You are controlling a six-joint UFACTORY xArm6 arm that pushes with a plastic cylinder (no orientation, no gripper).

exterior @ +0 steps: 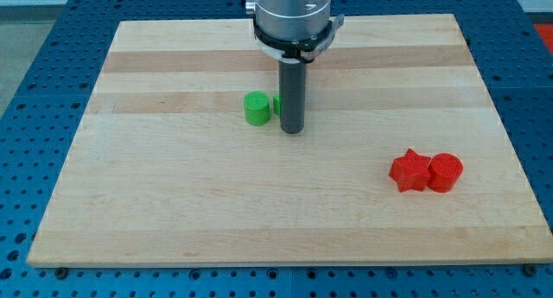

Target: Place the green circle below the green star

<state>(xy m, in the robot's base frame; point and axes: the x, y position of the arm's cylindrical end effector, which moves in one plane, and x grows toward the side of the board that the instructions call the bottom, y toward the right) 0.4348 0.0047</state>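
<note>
The green circle (257, 109) is a short green cylinder on the wooden board (173, 203), a little above and left of the middle. Right beside it, on its right, a sliver of a second green block (276, 105) shows; the rod hides most of it, so I cannot make out its shape. My tip (292, 129) rests on the board just right of the green circle and in front of the hidden green block. The rod hangs from the arm's grey end (292, 17) at the view's top.
A red star (409, 170) and a red circle (446, 172) sit touching each other at the view's lower right. The board lies on a blue perforated table (34, 91).
</note>
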